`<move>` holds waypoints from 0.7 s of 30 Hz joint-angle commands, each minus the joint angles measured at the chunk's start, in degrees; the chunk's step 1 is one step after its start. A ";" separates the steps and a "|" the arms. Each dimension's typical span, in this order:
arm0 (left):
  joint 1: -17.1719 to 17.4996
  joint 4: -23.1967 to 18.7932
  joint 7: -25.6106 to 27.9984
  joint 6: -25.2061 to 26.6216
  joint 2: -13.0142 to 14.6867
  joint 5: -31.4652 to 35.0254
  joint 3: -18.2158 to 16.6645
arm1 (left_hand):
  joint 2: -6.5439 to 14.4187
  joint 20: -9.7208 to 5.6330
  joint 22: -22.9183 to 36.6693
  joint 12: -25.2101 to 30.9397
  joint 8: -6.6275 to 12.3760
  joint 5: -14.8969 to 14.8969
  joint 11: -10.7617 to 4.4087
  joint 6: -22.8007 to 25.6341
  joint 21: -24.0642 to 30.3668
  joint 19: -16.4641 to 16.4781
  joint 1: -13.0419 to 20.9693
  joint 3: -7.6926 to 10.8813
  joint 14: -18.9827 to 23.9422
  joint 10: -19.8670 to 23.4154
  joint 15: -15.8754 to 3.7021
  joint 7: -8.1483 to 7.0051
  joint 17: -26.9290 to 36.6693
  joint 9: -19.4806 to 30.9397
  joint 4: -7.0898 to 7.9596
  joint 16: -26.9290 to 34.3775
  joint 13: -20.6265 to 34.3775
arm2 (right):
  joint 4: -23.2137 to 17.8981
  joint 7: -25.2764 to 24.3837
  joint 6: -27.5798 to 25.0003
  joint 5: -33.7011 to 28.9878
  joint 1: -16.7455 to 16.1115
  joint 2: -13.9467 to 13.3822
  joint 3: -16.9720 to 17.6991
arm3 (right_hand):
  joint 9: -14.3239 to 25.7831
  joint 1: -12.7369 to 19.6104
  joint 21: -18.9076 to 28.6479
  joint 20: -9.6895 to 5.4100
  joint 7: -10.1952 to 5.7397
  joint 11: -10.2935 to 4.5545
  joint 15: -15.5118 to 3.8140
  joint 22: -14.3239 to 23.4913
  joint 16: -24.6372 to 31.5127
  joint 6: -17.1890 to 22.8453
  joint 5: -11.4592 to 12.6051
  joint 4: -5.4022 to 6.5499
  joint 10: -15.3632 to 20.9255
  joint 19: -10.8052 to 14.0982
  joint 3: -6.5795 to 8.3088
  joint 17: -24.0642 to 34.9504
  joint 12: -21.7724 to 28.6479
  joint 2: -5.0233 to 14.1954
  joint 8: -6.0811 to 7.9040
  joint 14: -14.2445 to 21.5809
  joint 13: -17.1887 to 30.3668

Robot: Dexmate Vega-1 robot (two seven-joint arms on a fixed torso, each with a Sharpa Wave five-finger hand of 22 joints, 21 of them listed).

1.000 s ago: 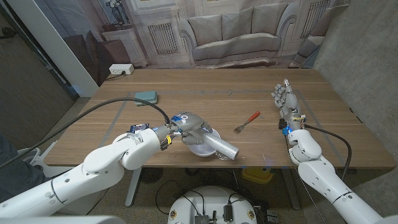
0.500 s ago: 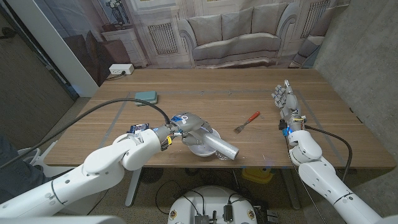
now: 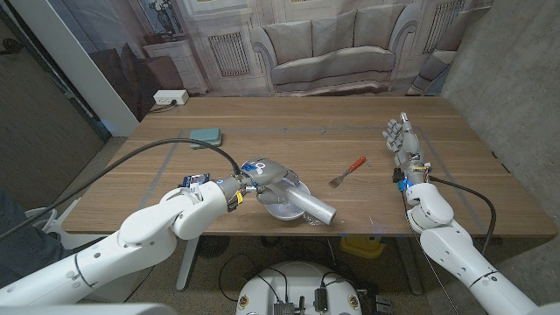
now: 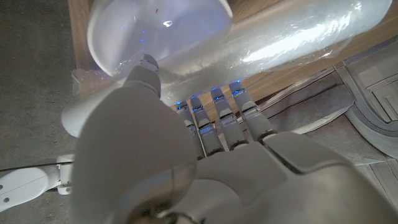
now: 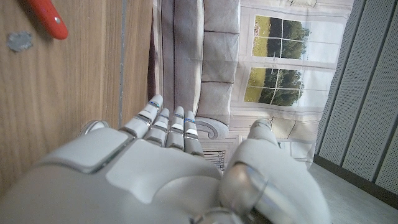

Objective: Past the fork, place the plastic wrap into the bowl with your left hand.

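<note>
Left hand: the left hand (image 3: 265,172) grips the plastic wrap (image 3: 312,206) at one end, fingers (image 4: 219,122) curled around the roll, over the bowl (image 3: 282,208).
Plastic wrap: a clear roll, lying tilted across the bowl's rim, its free end jutting out past the bowl toward the table's near edge.
Bowl: white, near the front edge of the wooden table (image 3: 289,122).
Fork: the fork (image 3: 347,171), red-handled, lies on the table between the bowl and the right hand.
Right hand: the right hand (image 3: 402,142) holds nothing, fingers straight and close together, near the table's right side.
Other: a teal pad (image 3: 204,136) sits toward the far left.
</note>
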 commanded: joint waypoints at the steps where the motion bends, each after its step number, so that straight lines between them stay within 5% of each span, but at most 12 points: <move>1: -0.12 -0.59 -0.65 0.61 0.07 0.69 -0.01 | -0.10 0.51 0.13 -0.24 -0.21 0.34 0.11 -0.92 -0.49 -1.00 -0.37 -0.19 -1.21 -1.59 -2.34 -0.05 -0.07 0.18 0.02 -0.21 0.18 | 0.37 0.22 -0.06 0.34 0.16 0.15 0.05 | 0.15 0.27 -0.21 0.00 -0.06 0.26 0.29 0.25 -0.35 0.27 -0.19 -0.36 0.50 0.54 0.25 0.10 -0.05 0.24 0.06 0.45 0.10; 21: 0.64 -1.37 -0.70 1.34 0.28 0.83 -0.60 | -0.67 1.09 0.12 0.24 -0.06 0.61 -0.54 -2.75 -1.31 -2.22 -1.07 -0.87 -2.73 -3.11 -2.34 -0.52 -0.15 0.21 0.15 0.07 0.14 | 0.01 0.17 -0.16 0.37 0.05 -0.03 0.15 | 0.15 0.45 -0.48 0.15 -0.11 0.33 0.28 0.27 -0.37 0.27 -0.19 -0.52 0.50 0.57 0.30 0.07 -0.06 0.34 0.06 0.48 0.11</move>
